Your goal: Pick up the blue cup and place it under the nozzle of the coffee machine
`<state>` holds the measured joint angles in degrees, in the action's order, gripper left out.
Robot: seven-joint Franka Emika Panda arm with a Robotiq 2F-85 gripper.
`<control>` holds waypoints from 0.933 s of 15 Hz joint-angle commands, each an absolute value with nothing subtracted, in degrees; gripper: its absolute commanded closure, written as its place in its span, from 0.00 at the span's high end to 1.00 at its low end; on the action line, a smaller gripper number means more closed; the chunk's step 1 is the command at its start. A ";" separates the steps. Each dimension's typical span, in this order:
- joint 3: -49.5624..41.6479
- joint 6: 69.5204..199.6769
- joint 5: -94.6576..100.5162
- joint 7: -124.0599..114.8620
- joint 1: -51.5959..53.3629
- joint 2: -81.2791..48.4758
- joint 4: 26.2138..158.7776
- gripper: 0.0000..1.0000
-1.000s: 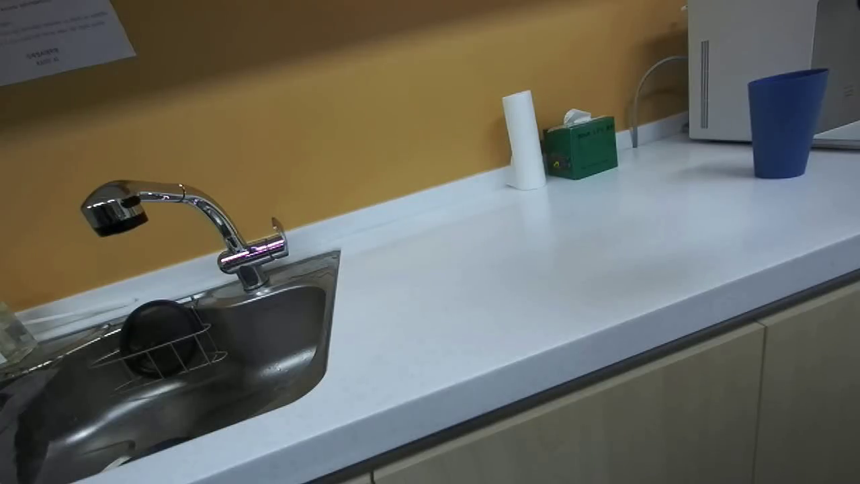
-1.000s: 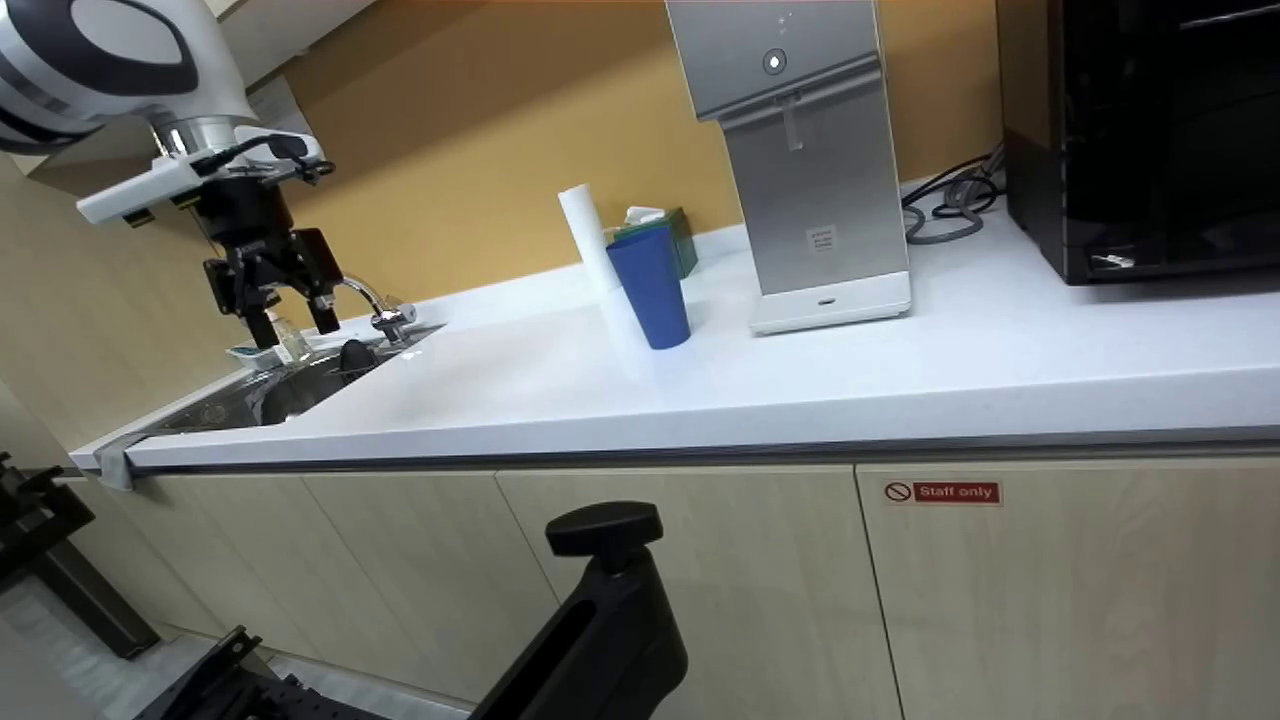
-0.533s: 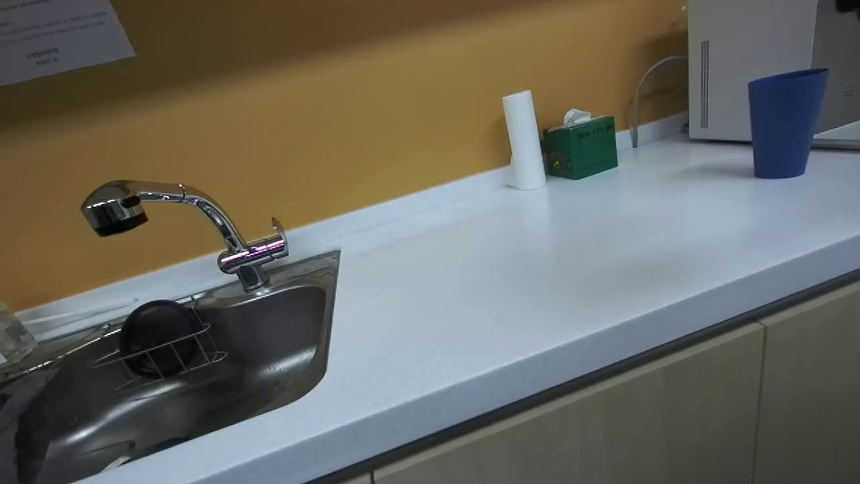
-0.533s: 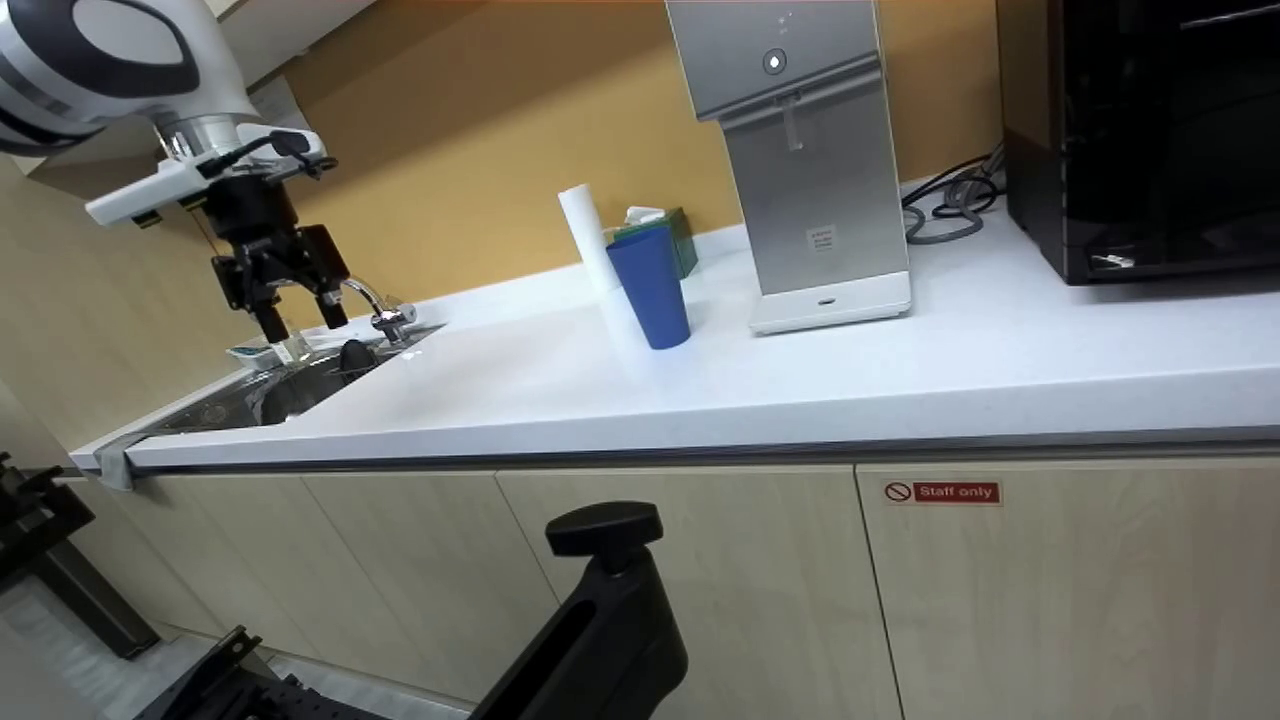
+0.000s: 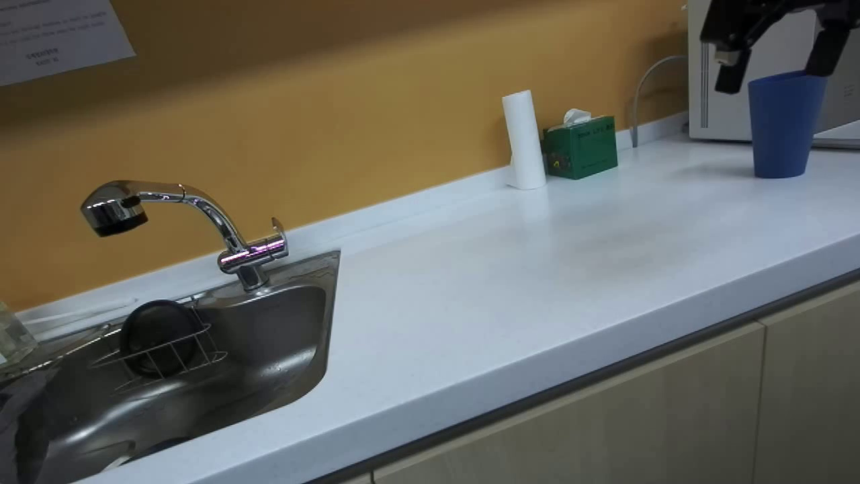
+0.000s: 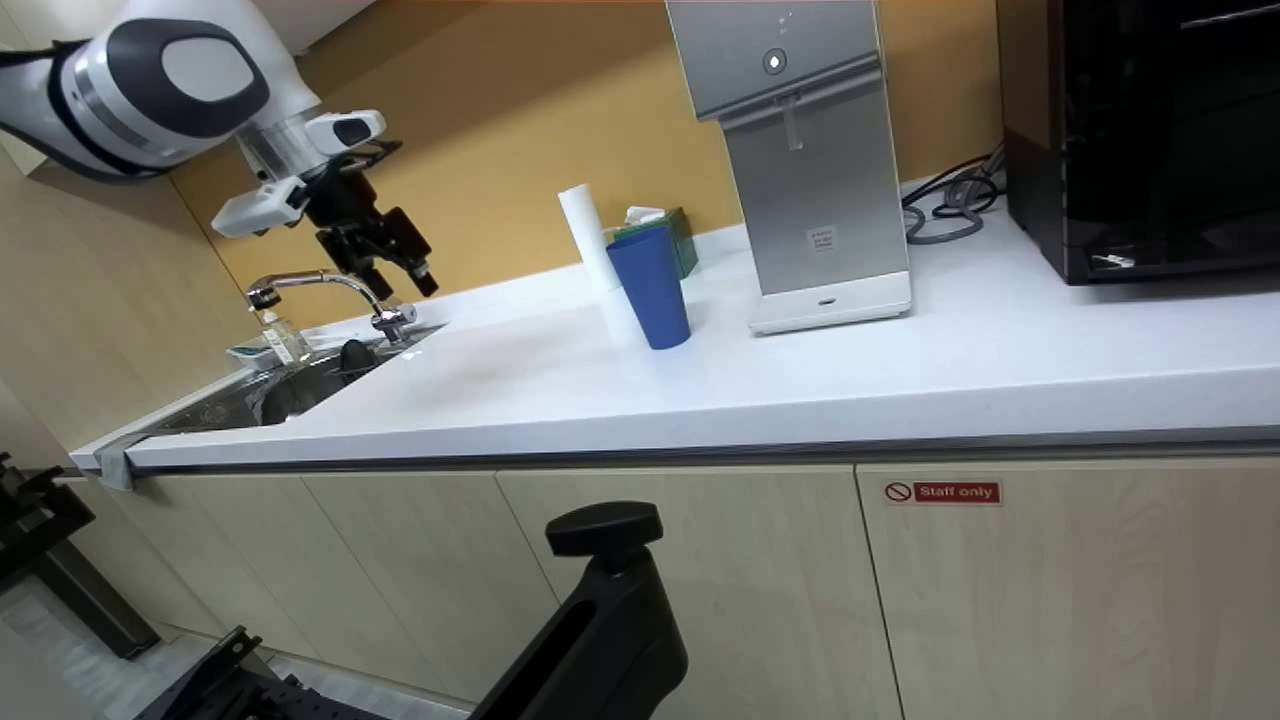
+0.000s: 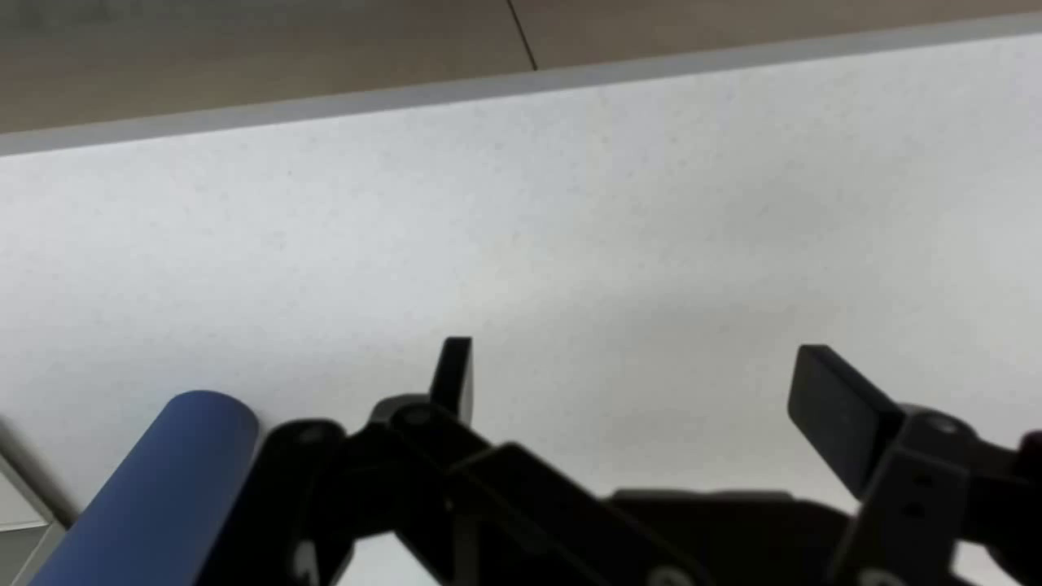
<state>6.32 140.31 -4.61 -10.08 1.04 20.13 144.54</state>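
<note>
When looking from the wrist view, find the blue cup (image 7: 163, 496) at about half past eight from the gripper (image 7: 633, 350), out past the finger (image 7: 449, 378) on the nine o'clock side and not in the gap. Runs there from its foot toward seven o'clock, with the top cut off. In an exterior view, lies at three o'clock from the gripper (image 6: 406, 288), well apart. Stands up on the white counter (image 6: 500, 375), fat at the top and thin at the foot, with the long way going up. Do not be tricked in an exterior view by a finger (image 5: 830, 50) in front of the top of the blue cup (image 5: 785, 131): likely just lined up.

At the gripper, holding nothing, with only air between two fingers (image 7: 838, 415) spread wide. Have one arm (image 6: 200, 85) to use. Seems to be near the start, in the reaching part, with no pick-up done yet. Needs to go toward half past eight by the wrist view, then come down with a finger on each side of the cup. Should not slide across too low, or might bump the cup over. Cannot tell if high enough to get past the top. After a good pinch, will need to move toward three o'clock in an exterior view, to below the nozzle (image 6: 790, 120) of the coffee machine (image 6: 840, 190).
</note>
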 commanded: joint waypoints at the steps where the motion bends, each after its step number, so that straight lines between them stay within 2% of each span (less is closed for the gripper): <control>1: 6.40 147.56 0.98 -17.53 -3.72 17.06 142.20 1.00; 4: 7.97 152.91 11.11 -24.55 -9.94 17.22 142.29 1.00; 6: 10.81 149.58 20.28 -32.09 -14.62 18.10 141.63 1.00; 7: 7.22 152.01 14.93 -24.84 -10.62 17.38 142.91 1.00; 14: 7.92 151.93 16.94 -31.42 -13.21 15.17 142.26 1.00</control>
